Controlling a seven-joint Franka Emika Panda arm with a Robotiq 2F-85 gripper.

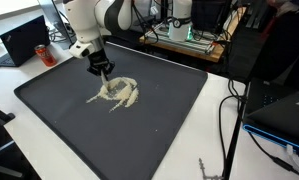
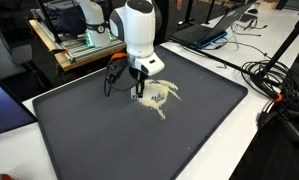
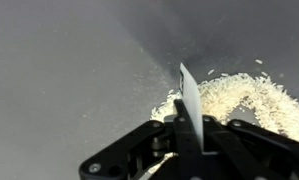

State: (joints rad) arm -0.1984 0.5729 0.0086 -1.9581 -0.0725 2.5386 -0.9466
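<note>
One loose pile of pale grains (image 1: 119,94) lies near the middle of the dark mat (image 1: 59,112) on the white bench (image 1: 204,135), directly under the lowered gripper (image 1: 108,82). In the wrist view the gripper is clamped on a thin white blade (image 3: 189,95). The blade stands at the pile's left edge, with most grains spread to its right.

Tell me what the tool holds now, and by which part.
A thin white blade, pinched by its near end in the shut tool; its free end sticks out toward the grains.
</note>
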